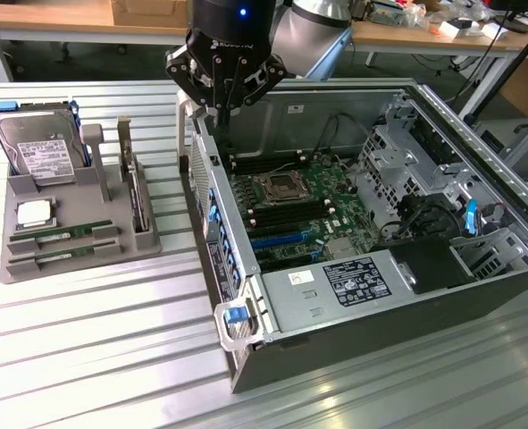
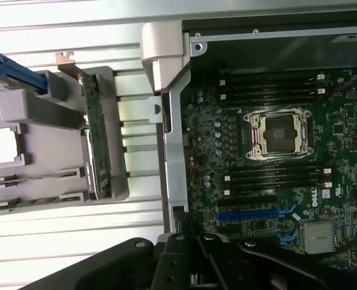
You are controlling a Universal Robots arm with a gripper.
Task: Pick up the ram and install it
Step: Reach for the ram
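The open computer case is occupying the table's half on the exterior view's right, with its motherboard facing up. The grey tray is sitting near the table's edge on the exterior view's left. The gripper is hanging over the case's far corner nearest the tray, fingers closed with nothing visible between them, well apart from the ram, which is standing on its long edge in the tray's near slots.

I work over a ribbed metal table; behind it runs a wooden bench on white legs, dark floor beneath, cluttered toward the exterior view's right
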